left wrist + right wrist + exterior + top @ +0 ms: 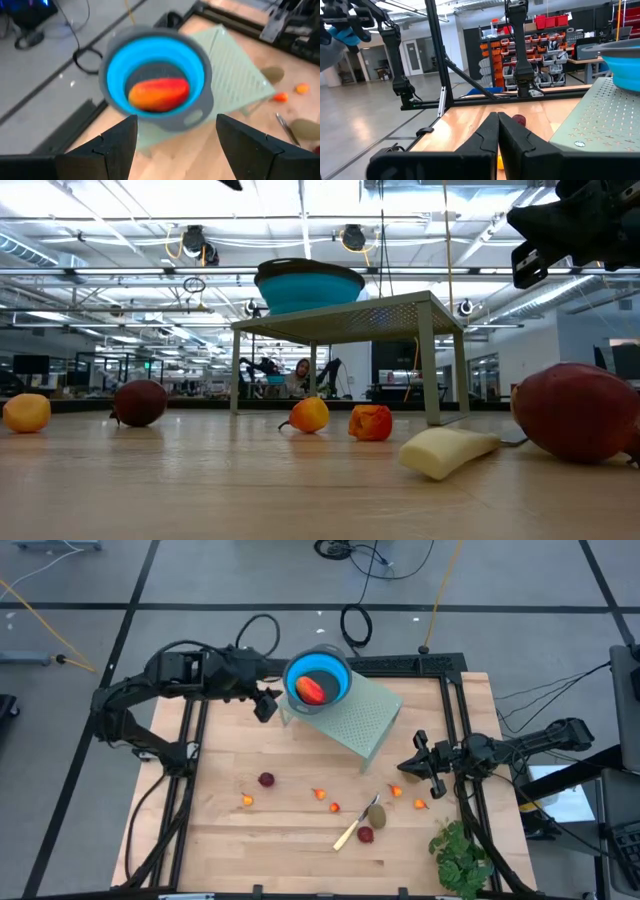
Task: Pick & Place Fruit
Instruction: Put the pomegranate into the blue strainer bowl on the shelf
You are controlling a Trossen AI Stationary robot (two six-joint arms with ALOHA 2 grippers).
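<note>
Wooden table [250, 850] holds scattered fruit; only overhead and left wrist show the long red-orange fruit [311, 689] inside the blue bowl [340, 675] at twelve o'clock. Left gripper [266, 704] open beside it; right gripper [415, 769] closed, empty, three o'clock.

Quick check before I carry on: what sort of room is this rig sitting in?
Probably a robotics lab or workshop. Beyond the wooden table, the right wrist view shows shelves of red and orange parts bins, the low view shows exposed ceiling ducts and lights, and black cables trail across the floor.
</note>
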